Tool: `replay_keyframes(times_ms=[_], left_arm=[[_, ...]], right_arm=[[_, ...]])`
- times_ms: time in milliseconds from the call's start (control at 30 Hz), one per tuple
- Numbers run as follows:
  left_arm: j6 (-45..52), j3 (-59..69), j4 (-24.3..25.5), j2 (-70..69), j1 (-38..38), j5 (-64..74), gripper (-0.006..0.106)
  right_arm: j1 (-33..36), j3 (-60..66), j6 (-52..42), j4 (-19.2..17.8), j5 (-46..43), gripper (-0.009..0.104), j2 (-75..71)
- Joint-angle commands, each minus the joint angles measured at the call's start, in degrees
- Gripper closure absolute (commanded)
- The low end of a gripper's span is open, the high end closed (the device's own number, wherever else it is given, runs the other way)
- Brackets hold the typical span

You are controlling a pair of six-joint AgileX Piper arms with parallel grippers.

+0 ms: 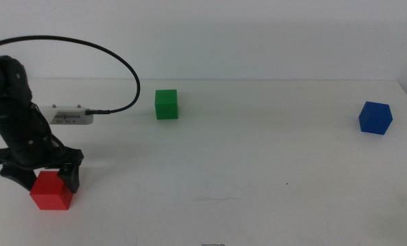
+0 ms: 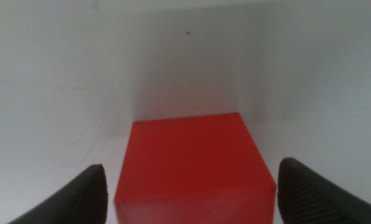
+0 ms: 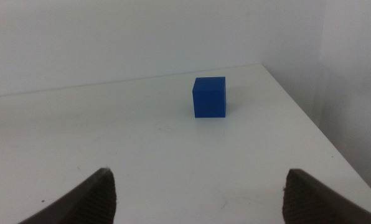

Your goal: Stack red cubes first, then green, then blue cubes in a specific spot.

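Red cube [image 1: 51, 190]: nearest the middle camera, on the counter [image 1: 258, 178] at its front left; my left wrist view shows it [image 2: 195, 165] filling the space between my jaws, one flat face up.
Left hand [image 1: 41, 176]: down over the red cube, jaws spread on either side of it; a sliver of white counter shows between each jaw and the cube, so no grip is made.
Left arm: comes in from the left side, black cable [image 1: 115, 65] arching from it to a small white unit [image 1: 70, 116] mounted on its wrist.
Green cube [image 1: 166, 104]: toward the back, left of centre, standing alone, well apart from the red cube.
Blue cube [image 1: 375, 117]: far right, near the counter's right edge, alone; in my right wrist view it [image 3: 209, 97] sits square ahead.
Right hand [image 3: 198, 193]: out of the middle view; jaws wide apart, nothing between them, well short of the blue cube.
Stack: none made; all three cubes rest singly on the counter.
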Motion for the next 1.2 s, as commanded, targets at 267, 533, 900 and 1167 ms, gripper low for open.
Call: replay_keyframes(times_ms=[267, 533, 900, 1167], left_arm=[[-0.13, -1.52, -1.30, -1.09, -0.21, 0.31, 0.030], [-1.05, -1.52, -3.18, -4.25, -0.58, 5.09, 0.070], [-22.00, -6.10, -1.66, -9.35, -13.22, 7.88, 0.074], [-35.09, -17.98, -1.00, -4.09, -27.50, 7.77, 0.074]], right_arm=[[-0.32, -1.03, -0.73, -0.70, -4.40, 0.024, -1.26], [-0.32, -1.03, -0.73, -0.70, -4.40, 0.024, -1.26], [-0.32, -1.03, -0.73, -0.70, -4.40, 0.024, -1.26], [-0.32, -1.03, -0.73, -0.70, -4.40, 0.024, -1.26]])
